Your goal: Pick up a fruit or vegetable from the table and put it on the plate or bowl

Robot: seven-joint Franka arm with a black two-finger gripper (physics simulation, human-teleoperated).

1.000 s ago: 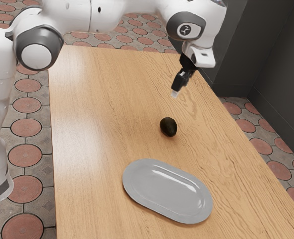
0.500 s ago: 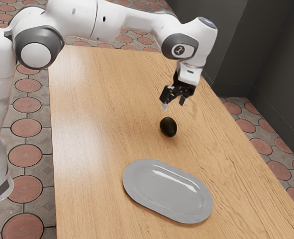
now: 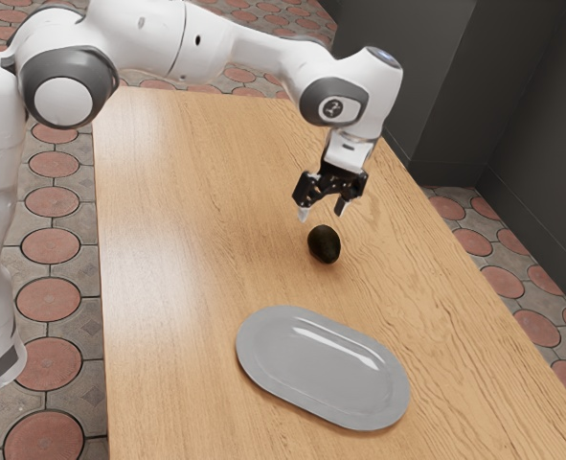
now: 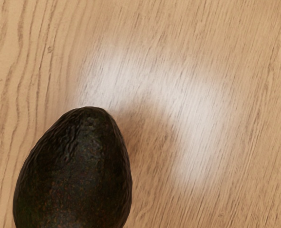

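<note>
Gripper (image 3: 321, 209) — fingers spread — sits lower than a half-second ago, just above avocado (image 3: 324, 243); plate (image 3: 321, 369) unmoved on bench (image 3: 187, 240).

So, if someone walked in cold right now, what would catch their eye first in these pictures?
The dark, pebbly-skinned oval avocado lying on the light wooden table stands out first, and the wrist view shows it close up. Just above it hovers the black two-finger gripper, open and not touching it. Nearer the exterior camera lies an empty grey oval plate.
</note>
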